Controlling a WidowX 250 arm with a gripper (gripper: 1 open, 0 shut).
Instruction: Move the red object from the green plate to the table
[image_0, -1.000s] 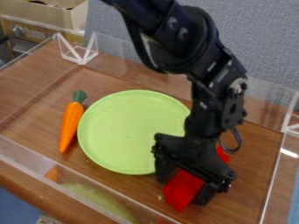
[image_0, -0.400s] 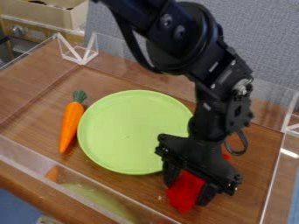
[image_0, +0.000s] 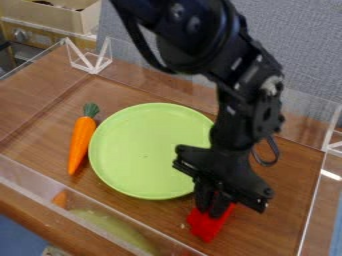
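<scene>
While near carrot (image_0: 83, 141), green plate (image_0: 150, 150)

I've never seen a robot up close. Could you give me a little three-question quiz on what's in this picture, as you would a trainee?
1. Multiple choice: which vegetable lies beside the green plate?
a) a cucumber
b) a carrot
c) a tomato

2. True or false: the red object lies on top of the green plate.

3. Fill in the blank: the robot arm is mostly ____ in colour.

Key: 1. b, the carrot. 2. False; it is off the plate, at the table. 3. Black.
</scene>
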